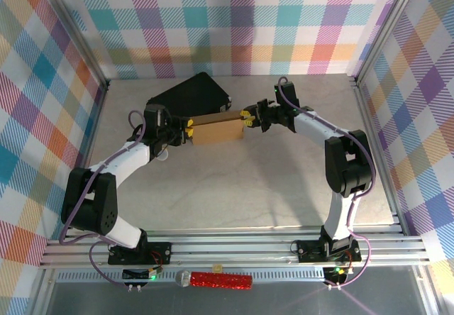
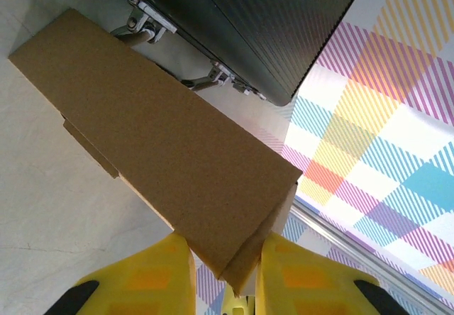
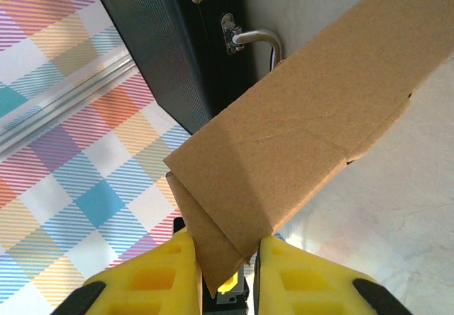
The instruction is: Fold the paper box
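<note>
The pale marbled table (image 1: 248,180) spreads beneath both grippers, and checked walls (image 1: 234,24) stand beyond them and out to either side. The black case (image 1: 191,95) lies on the table just beyond the left gripper (image 1: 189,129) and beyond and to the left of the right gripper (image 1: 246,117); in the left wrist view its ribbed side (image 2: 269,24) rises just past the far edge of the cardboard. The paper box (image 1: 216,129), plain brown and long, spans the gap between the two grippers with one end in each, its far long edge close beside the case. Whether it rests on the table or is lifted off it cannot be told. The left gripper (image 2: 227,258) is nearly closed, its yellow fingers (image 2: 152,279) pressed on either side of the folded end of the box (image 2: 163,152). The right gripper (image 3: 223,258) is likewise nearly closed, its yellow fingers (image 3: 305,279) pinching the other folded end (image 3: 305,130). In the right wrist view the case's metal handle (image 3: 259,38) curves out just beyond the box, above the gripper. A red glittery cylinder (image 1: 220,280) lies on the frame rail well short of both grippers, between the arm bases.
</note>
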